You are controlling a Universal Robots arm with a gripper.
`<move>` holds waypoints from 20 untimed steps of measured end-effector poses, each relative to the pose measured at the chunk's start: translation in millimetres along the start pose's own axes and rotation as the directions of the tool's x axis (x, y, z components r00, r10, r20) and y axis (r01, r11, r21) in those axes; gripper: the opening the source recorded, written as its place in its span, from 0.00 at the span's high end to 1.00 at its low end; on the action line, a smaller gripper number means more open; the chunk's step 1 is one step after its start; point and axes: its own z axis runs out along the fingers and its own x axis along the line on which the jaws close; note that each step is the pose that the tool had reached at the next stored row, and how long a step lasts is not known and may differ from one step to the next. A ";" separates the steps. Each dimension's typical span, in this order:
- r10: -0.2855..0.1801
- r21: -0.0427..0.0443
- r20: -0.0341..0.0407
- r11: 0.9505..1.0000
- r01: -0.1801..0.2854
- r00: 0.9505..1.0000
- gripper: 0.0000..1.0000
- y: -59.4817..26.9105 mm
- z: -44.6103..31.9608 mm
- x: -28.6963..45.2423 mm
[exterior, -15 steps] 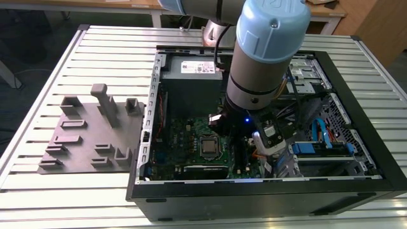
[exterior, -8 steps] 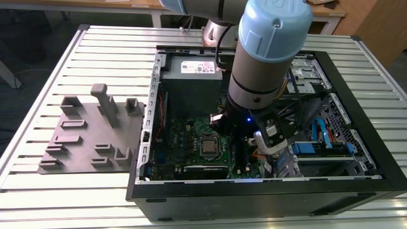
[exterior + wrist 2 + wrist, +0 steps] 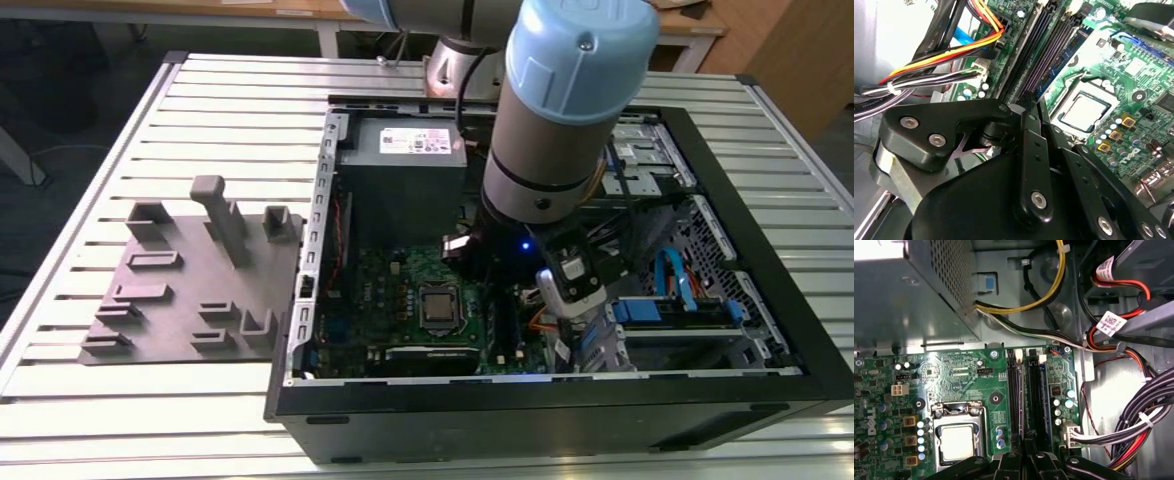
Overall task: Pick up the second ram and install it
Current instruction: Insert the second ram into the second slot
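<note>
Two fingers (image 3: 1026,460) of the gripper (image 3: 1027,446) sit nearly together. They press down on the second ram (image 3: 1029,405) (upright in its motherboard (image 3: 959,385) slot).

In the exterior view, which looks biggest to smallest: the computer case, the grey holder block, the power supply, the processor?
1. Computer case
2. Grey holder block
3. Power supply, partly hidden by the arm
4. Processor
</note>
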 end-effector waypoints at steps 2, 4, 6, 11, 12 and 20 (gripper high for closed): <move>0.000 0.001 0.000 1.000 0.000 1.000 0.86 1.0 -0.5 0.0; 0.000 0.002 0.000 1.000 0.000 1.000 0.86 1.2 -0.8 0.1; -0.001 0.005 0.000 1.000 0.001 1.000 0.86 1.3 -0.7 0.1; -0.015 0.014 0.000 1.000 0.015 1.000 0.86 1.4 -0.9 0.1; -0.016 0.014 0.000 1.000 0.016 1.000 0.86 1.6 -0.8 0.1; -0.031 0.023 0.000 0.999 0.031 1.000 0.86 1.8 -0.3 0.2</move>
